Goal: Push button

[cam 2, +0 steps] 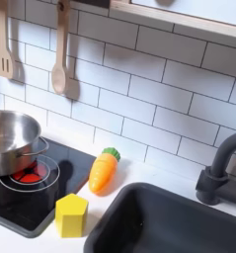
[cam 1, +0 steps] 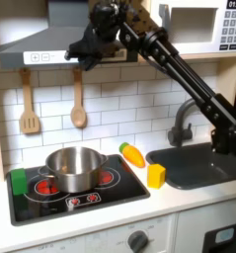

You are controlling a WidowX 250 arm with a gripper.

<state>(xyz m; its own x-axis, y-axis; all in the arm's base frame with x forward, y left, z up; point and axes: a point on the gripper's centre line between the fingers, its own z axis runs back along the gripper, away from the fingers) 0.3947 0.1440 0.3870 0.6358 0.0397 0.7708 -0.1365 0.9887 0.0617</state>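
One arm for your log: it reaches from the first exterior view's right up and across to the range hood at upper left. Its gripper sits against the hood's underside front; you cannot tell whether the jaws are apart or together, as they read as one dark shape.

One button panel: small pale marks on the hood front, just left of the gripper in the first exterior view; too small to tell contact.

Items on your counter:
- Pot, steel, on the black stove, over a red burner.
- Carrot, orange, lying just beside the stove, near the sink.
- Yellow block, at the stove's corner, in front of the carrot.
- Green block, on the stove's left edge in the first exterior view.
- Spatula and spoon, wooden, hanging on the tile wall.
- Faucet, dark, behind the sink.
- Microwave, upper right in the first exterior view.
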